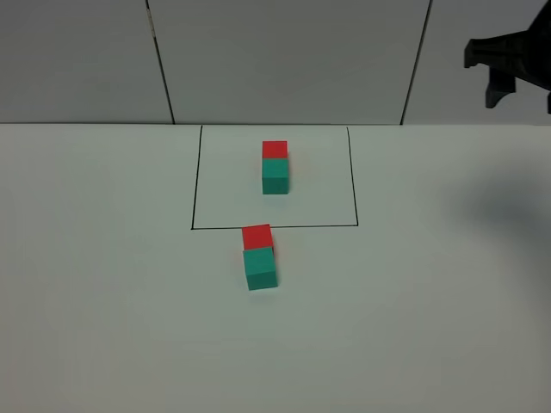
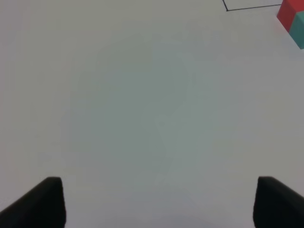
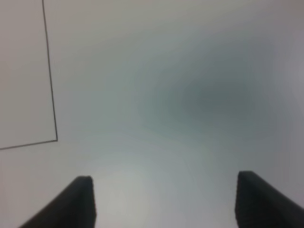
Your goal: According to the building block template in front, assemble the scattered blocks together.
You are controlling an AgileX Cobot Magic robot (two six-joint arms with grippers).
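The building block template, a red cube (image 1: 275, 149) joined to a teal cube (image 1: 275, 175), stands inside a thin black outline (image 1: 200, 176) at the back of the white table. Of the scattered blocks, the red block (image 1: 256, 236) (image 2: 287, 14) and the teal block (image 1: 260, 268) (image 2: 299, 31) touch each other just in front of the outline's near line. My right gripper (image 1: 516, 73) (image 3: 166, 179) hangs high at the far right, open and empty. My left gripper (image 2: 160, 184) is open over bare table to the left of the blocks; the exterior view does not show it.
The white table (image 1: 103, 301) meets a grey panelled wall (image 1: 284, 60) at the back. A corner of the black outline (image 3: 50, 95) lies beside my right gripper, and another corner (image 2: 228, 9) shows in the left wrist view.
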